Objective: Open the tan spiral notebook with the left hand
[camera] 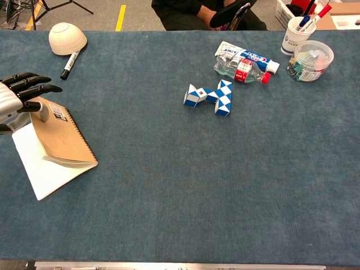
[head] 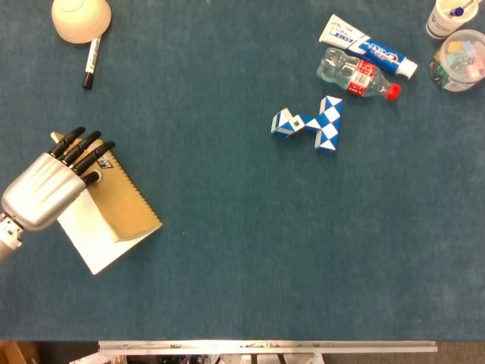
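While my left hand (head: 42, 189) has its dark fingers (head: 85, 150) slightly fanned over the top corner of the tan spiral notebook (head: 121, 205), the cover and a block of pages stand lifted off the white pages (head: 85, 236) beneath. The chest view shows this best: the tan cover (camera: 59, 138) tilts up from its coil edge like a shallow tent, with a white page (camera: 39, 169) lying flat on the blue cloth-covered table (head: 250, 250) below it. My fingers rest over the outer edge of the lifted cover, at the corner with the small printed label; I judge they are hooked there so the cover swings about the spiral binding. Whether my thumb is pinching the cover from below I cannot tell from these two views.

The notebook sits near the table's left edge, well apart from everything else, so the cover has room to swing. I would call the opening only just begun: the cover is raised but not laid flat. My right hand shows in neither view.

Along the far edge lie a cream upturned bowl (head: 80, 19) and a black marker pen (head: 91, 63) at the left, a white toothpaste tube (head: 366, 46) and a clear plastic bottle with a red cap (head: 356, 74) toward the right corner, and a blue-and-white folding snake puzzle (head: 311, 123) nearer the middle.
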You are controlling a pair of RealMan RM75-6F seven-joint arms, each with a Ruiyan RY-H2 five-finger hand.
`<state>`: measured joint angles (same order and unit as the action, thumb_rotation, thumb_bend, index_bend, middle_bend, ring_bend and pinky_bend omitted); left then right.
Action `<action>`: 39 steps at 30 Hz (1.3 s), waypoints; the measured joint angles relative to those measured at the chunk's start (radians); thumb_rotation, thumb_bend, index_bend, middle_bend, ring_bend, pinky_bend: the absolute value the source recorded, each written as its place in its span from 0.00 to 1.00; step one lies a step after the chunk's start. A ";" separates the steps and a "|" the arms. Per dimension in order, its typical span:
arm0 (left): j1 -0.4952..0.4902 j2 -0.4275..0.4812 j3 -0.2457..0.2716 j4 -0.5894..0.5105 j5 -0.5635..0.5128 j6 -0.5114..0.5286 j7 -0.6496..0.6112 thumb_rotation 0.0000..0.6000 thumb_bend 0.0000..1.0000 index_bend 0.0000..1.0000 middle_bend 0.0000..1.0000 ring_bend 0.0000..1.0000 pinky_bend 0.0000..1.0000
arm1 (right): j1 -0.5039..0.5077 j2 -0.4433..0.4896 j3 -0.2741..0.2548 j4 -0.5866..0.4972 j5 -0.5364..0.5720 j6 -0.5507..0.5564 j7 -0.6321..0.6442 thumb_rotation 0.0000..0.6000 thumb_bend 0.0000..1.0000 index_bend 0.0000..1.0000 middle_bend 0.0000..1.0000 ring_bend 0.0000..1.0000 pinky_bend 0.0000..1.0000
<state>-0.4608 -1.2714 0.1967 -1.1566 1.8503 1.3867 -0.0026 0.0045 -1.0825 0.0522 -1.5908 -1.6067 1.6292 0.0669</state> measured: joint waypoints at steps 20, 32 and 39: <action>-0.203 0.064 -0.093 -0.333 -0.010 -0.343 0.311 1.00 0.69 0.46 0.09 0.00 0.09 | -0.031 -0.007 -0.001 0.064 0.029 0.022 0.080 1.00 0.35 0.11 0.24 0.09 0.15; -0.245 0.057 -0.164 -0.464 -0.168 -0.495 0.533 1.00 0.69 0.14 0.05 0.00 0.09 | -0.032 -0.014 0.003 0.091 0.037 0.015 0.106 1.00 0.35 0.11 0.24 0.09 0.16; -0.259 0.026 -0.194 -0.524 -0.257 -0.547 0.653 1.00 0.69 0.09 0.05 0.00 0.09 | -0.031 -0.020 0.004 0.105 0.041 0.010 0.122 1.00 0.35 0.11 0.24 0.09 0.15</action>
<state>-0.7201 -1.2457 0.0025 -1.6805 1.5932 0.8398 0.6508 -0.0265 -1.1024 0.0566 -1.4853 -1.5656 1.6394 0.1892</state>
